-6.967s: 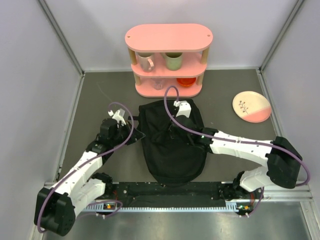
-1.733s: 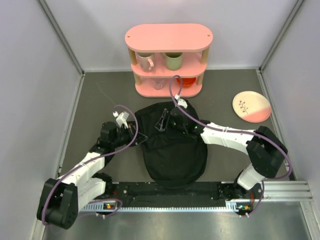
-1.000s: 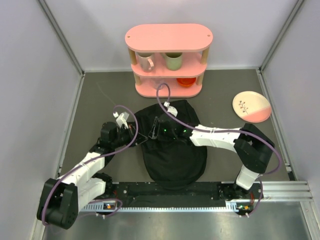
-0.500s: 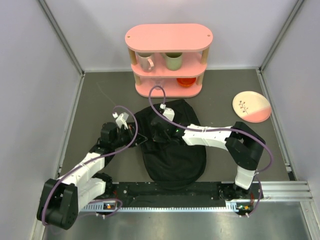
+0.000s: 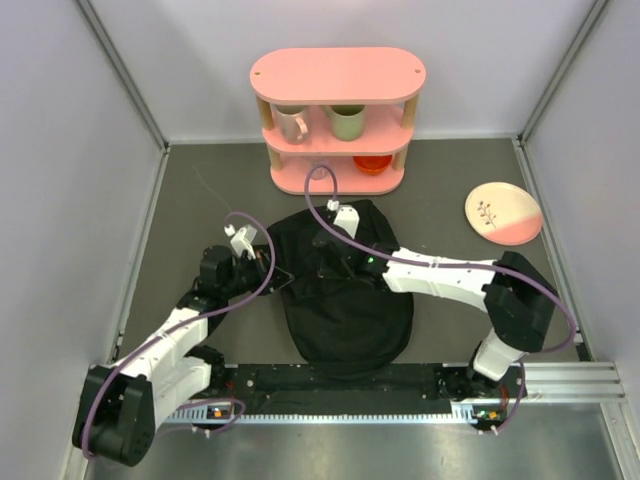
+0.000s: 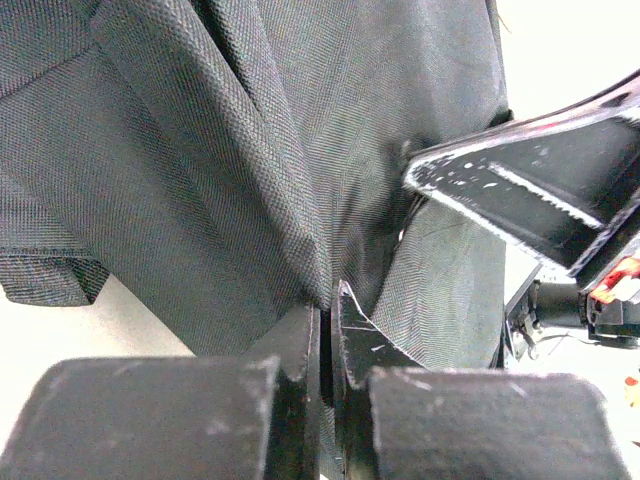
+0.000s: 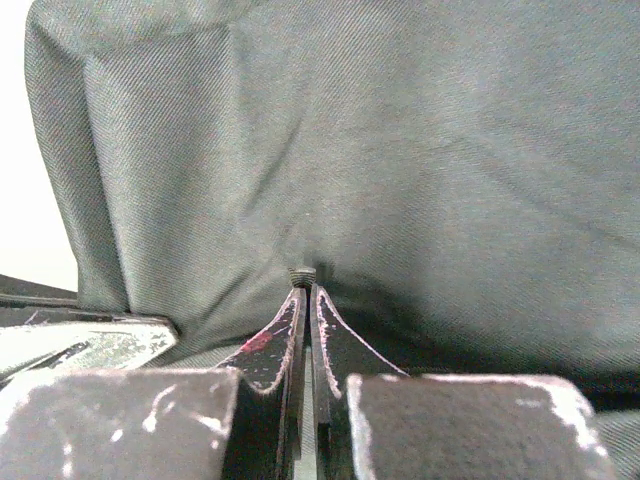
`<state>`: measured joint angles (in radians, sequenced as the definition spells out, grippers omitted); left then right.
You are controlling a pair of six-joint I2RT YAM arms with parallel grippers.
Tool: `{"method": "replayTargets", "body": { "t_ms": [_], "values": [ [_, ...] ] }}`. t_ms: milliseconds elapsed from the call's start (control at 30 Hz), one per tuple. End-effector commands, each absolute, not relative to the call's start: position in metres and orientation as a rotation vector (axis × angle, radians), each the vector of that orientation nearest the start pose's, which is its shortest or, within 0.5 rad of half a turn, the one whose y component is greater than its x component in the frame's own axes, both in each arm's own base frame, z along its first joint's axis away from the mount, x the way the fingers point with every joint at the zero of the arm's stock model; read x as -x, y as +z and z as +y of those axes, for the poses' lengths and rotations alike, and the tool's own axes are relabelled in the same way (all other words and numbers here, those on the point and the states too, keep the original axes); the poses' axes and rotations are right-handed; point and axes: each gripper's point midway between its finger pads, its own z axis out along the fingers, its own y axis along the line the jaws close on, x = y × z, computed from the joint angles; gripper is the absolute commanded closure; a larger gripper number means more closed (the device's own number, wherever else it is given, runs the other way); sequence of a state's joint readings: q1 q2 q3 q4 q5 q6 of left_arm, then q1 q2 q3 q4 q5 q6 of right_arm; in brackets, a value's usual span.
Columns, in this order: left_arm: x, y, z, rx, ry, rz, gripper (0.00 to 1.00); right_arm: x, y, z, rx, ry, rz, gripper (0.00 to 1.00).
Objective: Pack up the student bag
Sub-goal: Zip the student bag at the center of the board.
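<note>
Near pink shelf (image 5: 337,75) — black student bag (image 5: 345,300)

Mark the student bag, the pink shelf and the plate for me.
student bag (image 5: 345,310): top external view, lower middle of its black fabric.
pink shelf (image 5: 337,72): top external view, centre of its top board.
plate (image 5: 503,213): top external view, middle of its face.

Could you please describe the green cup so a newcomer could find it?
Find the pink shelf at the back. Two cups stand on its middle tier: the green cup is the right-hand one, next to a pale pink cup.
</note>
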<state>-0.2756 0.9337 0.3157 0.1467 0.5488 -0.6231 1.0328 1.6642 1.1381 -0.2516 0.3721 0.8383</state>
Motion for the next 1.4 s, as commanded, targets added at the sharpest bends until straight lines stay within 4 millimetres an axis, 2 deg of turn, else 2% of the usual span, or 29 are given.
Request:
{"method": "replayTargets", "body": {
  "t_ms": [0, 67, 367, 400, 467, 500, 567, 633, 667, 867, 967, 1000, 1033, 1067, 1133, 1200, 1233, 1300, 1333, 1367],
  "values": [
    [-0.225, 0.111, -0.182, -0.055, -1.101, 2.140, 1.00, -0.282, 0.134, 0.314, 0.022, 0.326, 2.233, 1.00],
    [-0.225, 0.112, -0.182, -0.054, -1.100, 2.139, 1.00, -0.283, 0.139, 0.306, 0.012, 0.305, 2.217, 1.00],
    [-0.226, 0.112, -0.181, -0.062, -1.087, 2.144, 1.00, -0.279, 0.140, 0.266, -0.018, 0.196, 2.197, 1.00],
    [-0.226, 0.113, -0.181, -0.064, -1.084, 2.139, 1.00, -0.281, 0.131, 0.253, -0.038, 0.162, 2.210, 1.00],
    [-0.226, 0.113, -0.180, -0.059, -1.079, 2.140, 1.00, -0.281, 0.127, 0.239, -0.061, 0.147, 2.213, 1.00],
    [-0.226, 0.113, -0.180, -0.058, -1.075, 2.140, 1.00, -0.279, 0.119, 0.227, -0.069, 0.113, 2.222, 1.00],
    [-0.226, 0.112, -0.179, -0.054, -1.067, 2.144, 1.00, -0.284, 0.123, 0.206, -0.130, 0.097, 2.207, 1.00],
    [-0.226, 0.112, -0.178, -0.051, -1.064, 2.145, 1.00, -0.287, 0.119, 0.186, -0.170, 0.066, 2.209, 1.00],
    [-0.227, 0.112, -0.178, -0.054, -1.063, 2.143, 1.00, -0.287, 0.124, 0.181, -0.184, 0.074, 2.195, 1.00],
    [-0.230, 0.115, -0.179, -0.055, -1.065, 2.144, 1.00, -0.285, 0.123, 0.160, -0.219, 0.047, 2.184, 1.00],
    [-0.230, 0.115, -0.180, -0.057, -1.068, 2.144, 1.00, -0.281, 0.129, 0.166, -0.223, 0.121, 2.180, 1.00],
    [-0.230, 0.115, -0.180, -0.057, -1.068, 2.144, 1.00, -0.281, 0.136, 0.169, -0.217, 0.165, 2.164, 0.93],
    [-0.229, 0.116, -0.181, -0.067, -1.078, 2.141, 1.00, -0.277, 0.141, 0.182, -0.181, 0.256, 2.173, 0.76],
    [-0.228, 0.117, -0.182, -0.074, -1.086, 2.136, 1.00, -0.279, 0.151, 0.195, -0.156, 0.343, 2.145, 0.67],
    [-0.227, 0.116, -0.183, -0.080, -1.095, 2.136, 1.00, -0.272, 0.161, 0.223, -0.074, 0.523, 2.151, 0.39],
    [-0.227, 0.118, -0.185, -0.090, -1.112, 2.125, 1.00, -0.268, 0.171, 0.246, -0.009, 0.646, 2.161, 0.36],
    [-0.227, 0.118, -0.185, -0.093, -1.115, 2.124, 1.00, -0.269, 0.166, 0.253, 0.010, 0.656, 2.188, 0.34],
    [-0.227, 0.121, -0.187, -0.107, -1.130, 2.119, 1.00, -0.269, 0.172, 0.271, 0.068, 0.722, 2.203, 0.34],
    [-0.227, 0.123, -0.188, -0.108, -1.132, 2.115, 1.00, -0.272, 0.164, 0.276, 0.076, 0.716, 2.229, 0.34],
    [-0.227, 0.124, -0.188, -0.114, -1.137, 2.109, 1.00, -0.276, 0.170, 0.283, 0.086, 0.728, 2.221, 0.33]
  ]
}}
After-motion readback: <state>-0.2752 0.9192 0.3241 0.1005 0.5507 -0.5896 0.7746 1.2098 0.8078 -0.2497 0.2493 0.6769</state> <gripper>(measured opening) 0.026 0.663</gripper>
